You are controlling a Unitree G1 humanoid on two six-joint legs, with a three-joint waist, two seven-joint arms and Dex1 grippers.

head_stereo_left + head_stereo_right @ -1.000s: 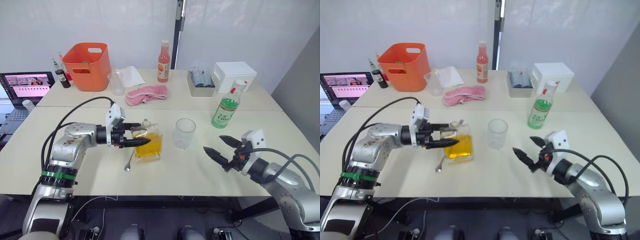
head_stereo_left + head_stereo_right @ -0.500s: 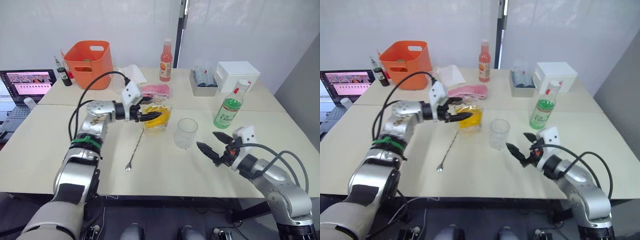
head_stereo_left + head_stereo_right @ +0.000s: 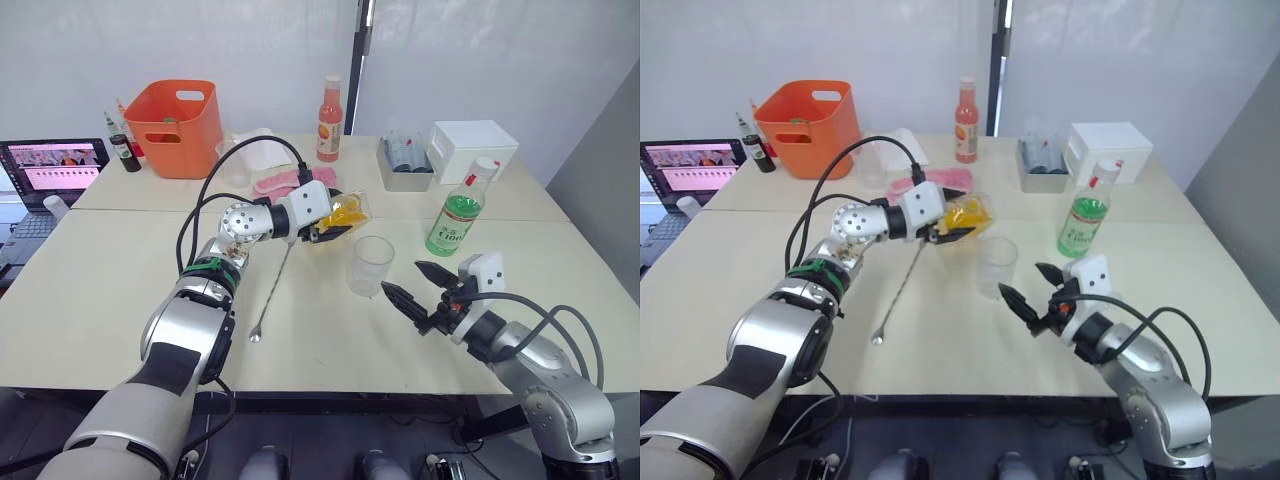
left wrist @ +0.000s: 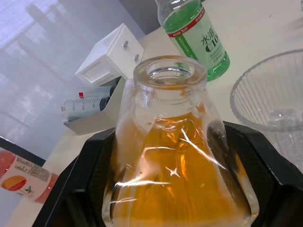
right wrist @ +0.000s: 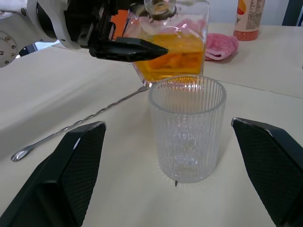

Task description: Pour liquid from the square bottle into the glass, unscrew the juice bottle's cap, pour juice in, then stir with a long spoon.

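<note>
Left gripper [image 3: 325, 226] is clamped around the square bottle [image 3: 343, 212], holding it up off the table [image 3: 120, 290] and tipped over, neck pointing toward the glass [image 3: 370, 266] just beside and below it. From the left wrist view the black fingers [image 4: 97, 175] hug both flat sides of the bottle, and the orange liquid [image 4: 175, 184] fills most of what can be seen, though the bottle's base is cut off at the frame edge. Whether any liquid has reached the mouth is hard to tell. The glass stands upright on the table; it looks empty in the right wrist view. Right gripper [image 3: 415, 290] hangs low over the table near the glass with its two fingers spread wide and nothing between them. The long spoon [image 3: 272, 293] lies flat on the table, its upper end passing out of sight under the raised bottle. The juice bottle [image 3: 456, 214] stands upright well to the right, white cap [image 3: 482, 166] on. At the back, an orange bin [image 3: 172, 116] and a pink cloth [image 3: 268, 183], the cloth partly hidden by the left arm.
</note>
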